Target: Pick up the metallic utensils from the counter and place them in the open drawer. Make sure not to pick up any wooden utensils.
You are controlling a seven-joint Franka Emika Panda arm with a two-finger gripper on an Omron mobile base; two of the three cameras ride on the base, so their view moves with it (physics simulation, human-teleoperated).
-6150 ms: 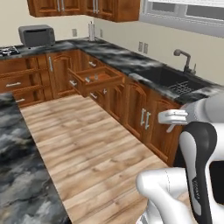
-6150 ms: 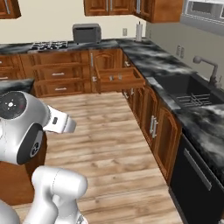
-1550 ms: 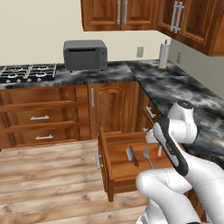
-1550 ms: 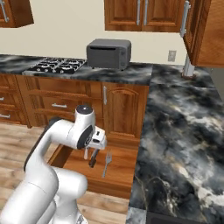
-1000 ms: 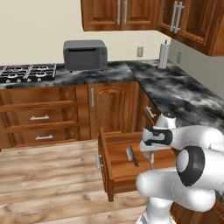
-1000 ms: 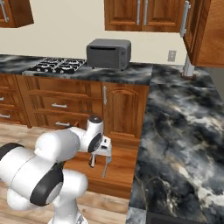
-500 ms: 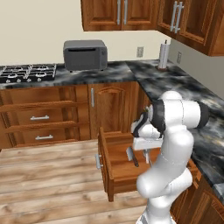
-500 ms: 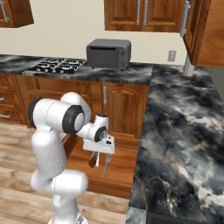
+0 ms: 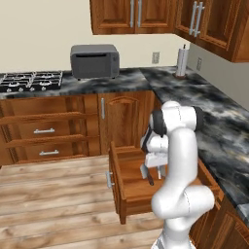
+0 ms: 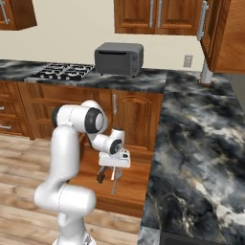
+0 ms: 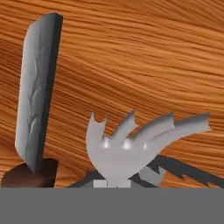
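The pincer is hanging over the open drawer, clamping a silver fork — tines forward — while the cleaver is lying on the drawer floor beside it.

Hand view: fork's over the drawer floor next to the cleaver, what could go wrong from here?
The gripper is shut on the fork, hanging above the drawer floor; released from here it may bounce or skid. The cleaver lies close beside it, so the fork could land across its blade.
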